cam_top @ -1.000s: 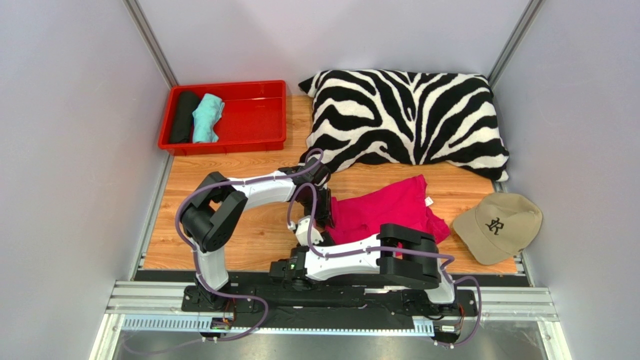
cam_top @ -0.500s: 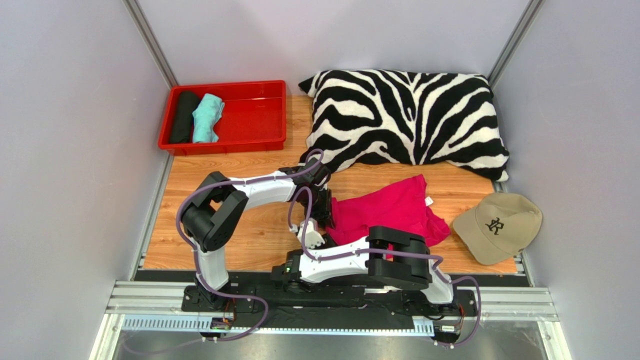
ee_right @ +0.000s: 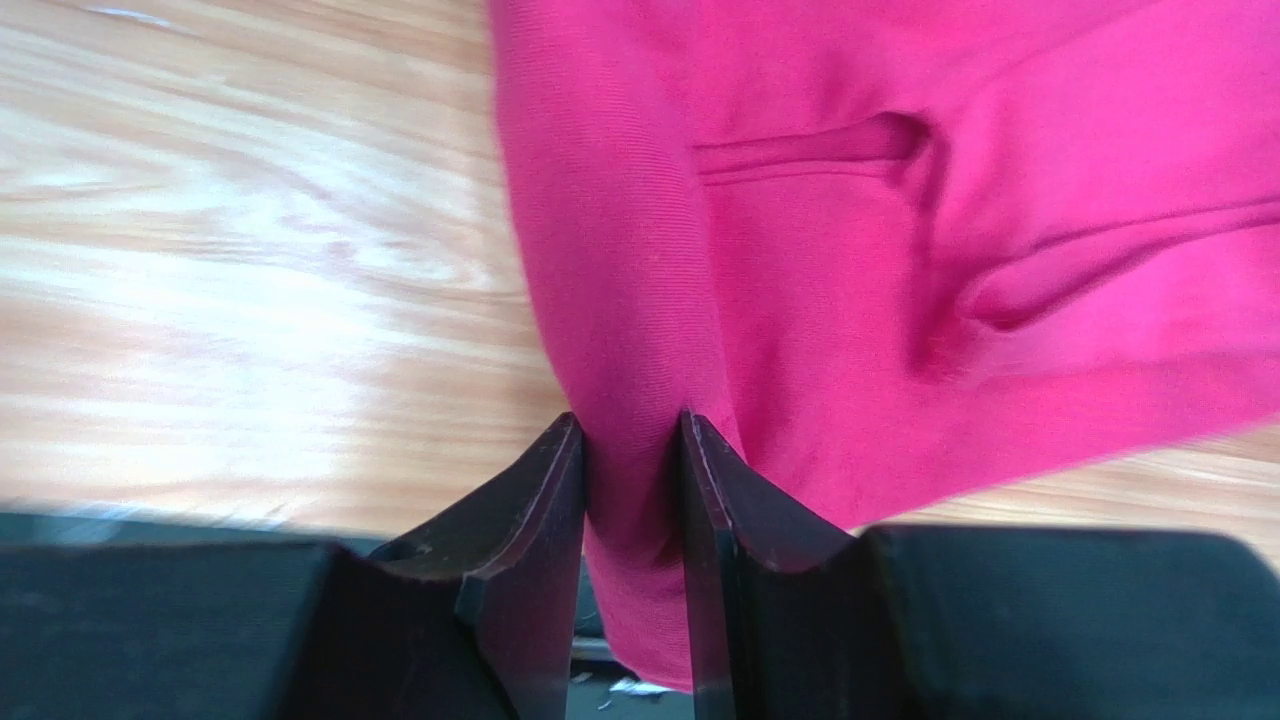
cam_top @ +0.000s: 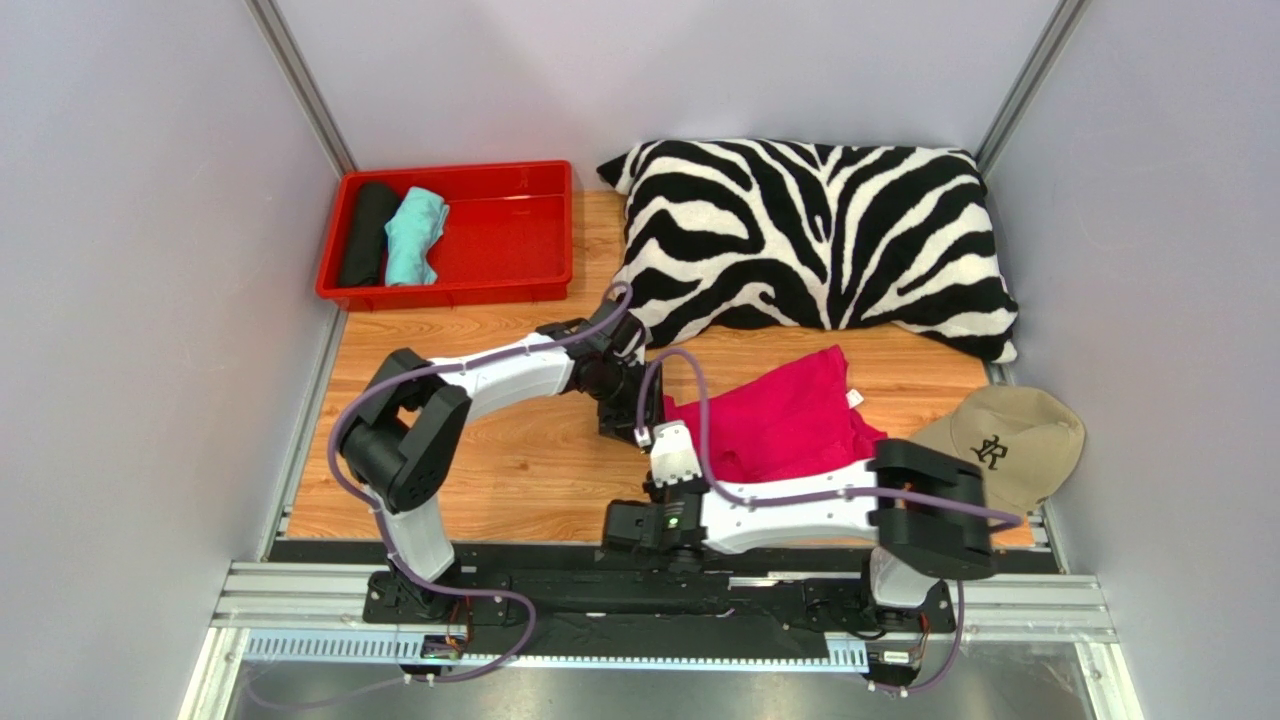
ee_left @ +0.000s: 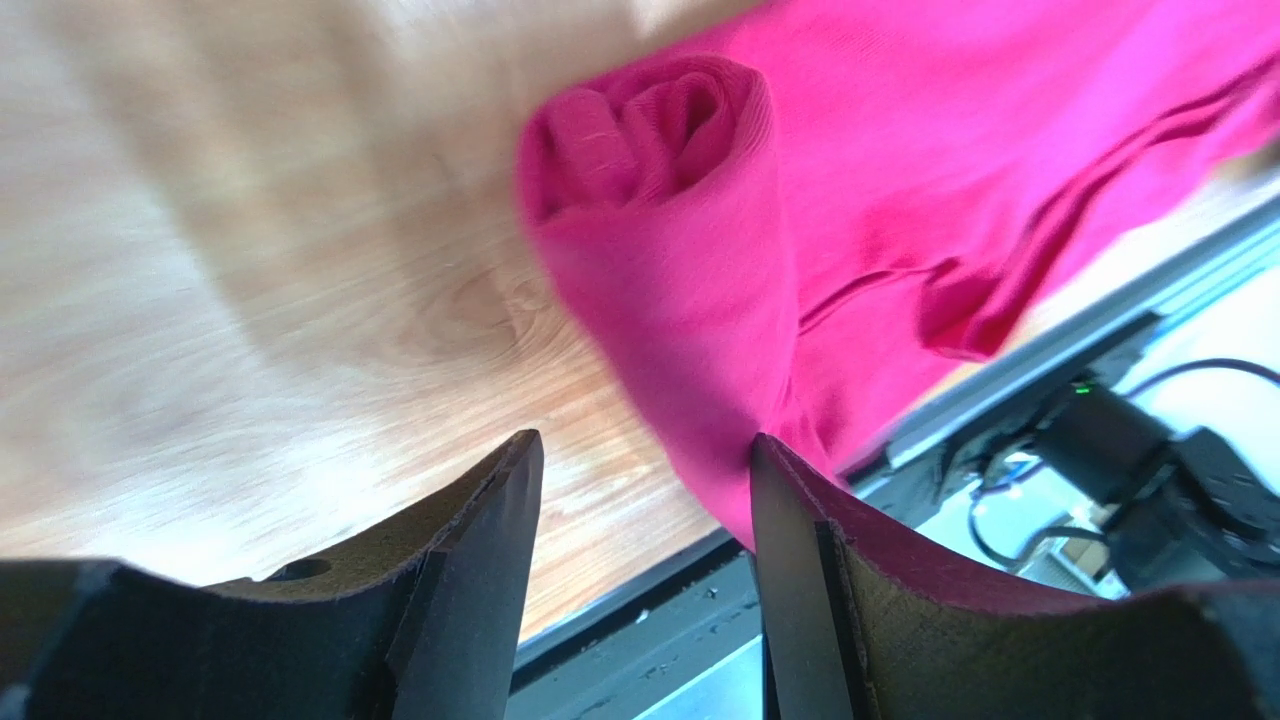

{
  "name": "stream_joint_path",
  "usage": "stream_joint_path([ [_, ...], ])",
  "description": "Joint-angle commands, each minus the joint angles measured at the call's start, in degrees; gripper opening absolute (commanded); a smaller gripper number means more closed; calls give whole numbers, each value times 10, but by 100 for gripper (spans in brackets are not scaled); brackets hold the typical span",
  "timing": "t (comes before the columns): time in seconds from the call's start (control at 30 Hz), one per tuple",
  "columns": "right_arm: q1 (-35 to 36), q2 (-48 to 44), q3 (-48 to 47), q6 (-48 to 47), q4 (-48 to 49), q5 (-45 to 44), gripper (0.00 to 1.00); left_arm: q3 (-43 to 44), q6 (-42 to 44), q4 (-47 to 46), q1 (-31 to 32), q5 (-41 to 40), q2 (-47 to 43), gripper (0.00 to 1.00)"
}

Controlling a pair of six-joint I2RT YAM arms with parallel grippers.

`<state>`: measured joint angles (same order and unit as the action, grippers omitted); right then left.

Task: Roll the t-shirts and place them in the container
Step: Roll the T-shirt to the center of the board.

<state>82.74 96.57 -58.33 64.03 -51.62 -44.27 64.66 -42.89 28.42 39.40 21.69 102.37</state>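
T-shirt: bright magenta-pink, plain; label white.
Pillow: black and white zebra stripes.
Tray: red.
Black roll: plain, at the tray's left wall.
Teal roll: pale, beside it in the tray.
Cap: beige, dark emblem.
Table: light brown wood grain.
Left arm, right arm: white shells, black joints.

R arm's elbow has swung from centre out to the right, now overlapping the beige cap. R gripper has moved right onto the pink t-shirt at its rolled left edge, jaws narrowed to pinch a fold. L gripper has spread its jaws off the roll and shifted slightly toward the pillow.
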Motion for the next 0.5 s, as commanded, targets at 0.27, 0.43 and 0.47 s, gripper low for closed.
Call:
stream_joint_path([
  [0.27, -160, -241, 297, 6, 452, 285, 31, -87, 16, -83, -32, 68, -107, 62],
  [0.43, -210, -295, 375, 48, 538, 349, 34, -137, -17, -192, -31, 112, -109, 62],
  [0.47, -216, -296, 382, 51, 544, 358, 34, -145, -23, -218, -29, 120, -106, 62],
])
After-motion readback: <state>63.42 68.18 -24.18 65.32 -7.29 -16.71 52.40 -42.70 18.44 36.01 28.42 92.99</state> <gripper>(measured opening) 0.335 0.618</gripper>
